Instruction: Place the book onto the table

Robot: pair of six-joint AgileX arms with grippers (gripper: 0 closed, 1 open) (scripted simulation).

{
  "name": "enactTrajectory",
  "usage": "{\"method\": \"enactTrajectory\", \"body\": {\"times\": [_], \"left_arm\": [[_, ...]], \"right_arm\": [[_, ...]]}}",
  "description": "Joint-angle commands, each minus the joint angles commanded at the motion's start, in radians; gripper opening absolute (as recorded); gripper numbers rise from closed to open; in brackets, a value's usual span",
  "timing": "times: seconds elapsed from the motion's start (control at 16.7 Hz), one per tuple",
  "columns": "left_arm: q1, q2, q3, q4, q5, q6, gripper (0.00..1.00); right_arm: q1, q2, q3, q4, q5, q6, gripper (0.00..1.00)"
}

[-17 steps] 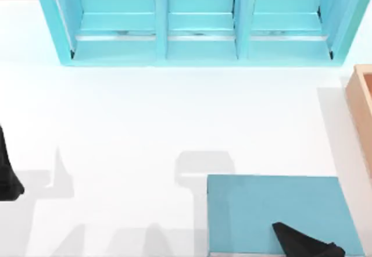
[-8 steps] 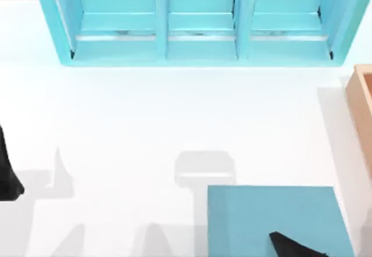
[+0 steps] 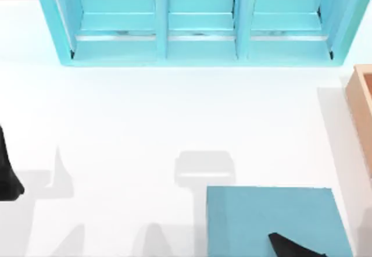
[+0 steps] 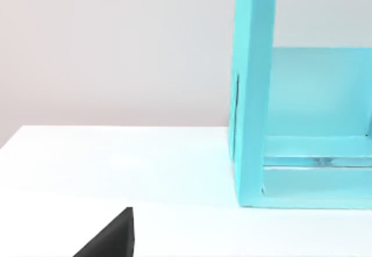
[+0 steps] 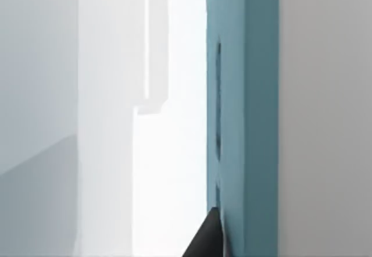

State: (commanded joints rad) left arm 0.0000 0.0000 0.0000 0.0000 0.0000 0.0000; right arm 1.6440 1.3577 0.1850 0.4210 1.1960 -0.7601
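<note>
My right end effector [image 3: 293, 246] grips the book [image 3: 270, 216], cover up, at the near right of the worktop [image 3: 145, 123]. I judge it best to lower the book level, releasing only once it lies flat. My left end effector [image 3: 9, 178] is parked at the left edge; I cannot tell its opening.

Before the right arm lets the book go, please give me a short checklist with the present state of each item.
1. Right gripper on the book: ok, a dark finger lies on the teal cover.
2. Book resting on the table: cannot tell.
3. Book apart from the wooden box: ok, white table lies between them.
4. Book apart from the cyan shelf: ok.
5. Left gripper out of the way: ok, at the table's left edge.
</note>
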Motion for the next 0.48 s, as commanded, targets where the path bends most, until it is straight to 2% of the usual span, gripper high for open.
{"method": "enactTrajectory", "body": {"times": [0.48], "left_arm": [[0.000,0.000,0.000,0.000,0.000,0.000,1.00]], "right_arm": [[0.000,0.000,0.000,0.000,0.000,0.000,0.75]]}}
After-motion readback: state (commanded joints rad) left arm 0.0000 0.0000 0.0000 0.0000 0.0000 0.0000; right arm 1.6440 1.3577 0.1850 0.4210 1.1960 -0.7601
